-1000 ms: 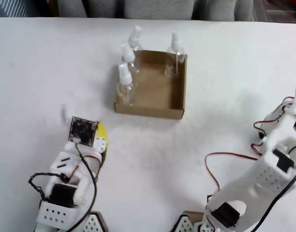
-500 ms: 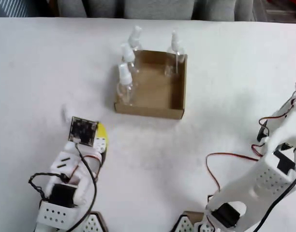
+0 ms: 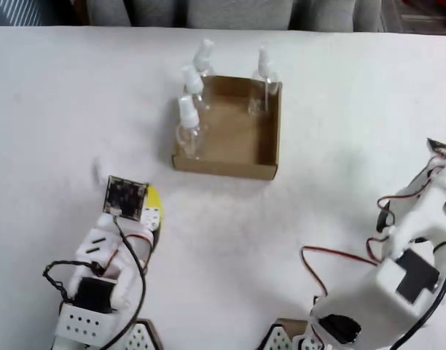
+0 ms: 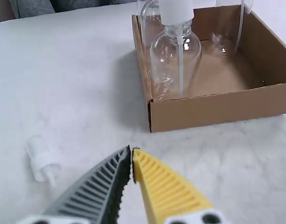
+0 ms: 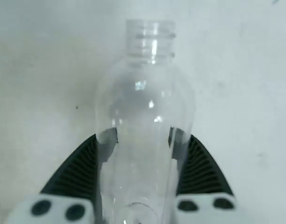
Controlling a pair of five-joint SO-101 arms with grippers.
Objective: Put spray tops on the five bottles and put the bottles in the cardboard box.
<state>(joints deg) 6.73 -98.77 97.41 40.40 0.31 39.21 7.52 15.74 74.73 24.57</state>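
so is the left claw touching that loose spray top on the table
Apart. The left wrist view shows the left claw shut, with bare table between its tips and the loose spray top.

Left arm (image 3: 99, 270): folded low, gripper (image 4: 132, 151) pointing forward, fingers pressed tip to tip. Right arm (image 3: 398, 284): folded low, gripper (image 5: 143, 140) clamped round an uncapped bottle (image 5: 145, 93).

Four bottles (image 3: 188, 124) in box (image 3: 223, 166), spray top (image 4: 40, 158) left of it, fifth bottle (image 5: 145, 102) in right gripper (image 5: 143, 138)
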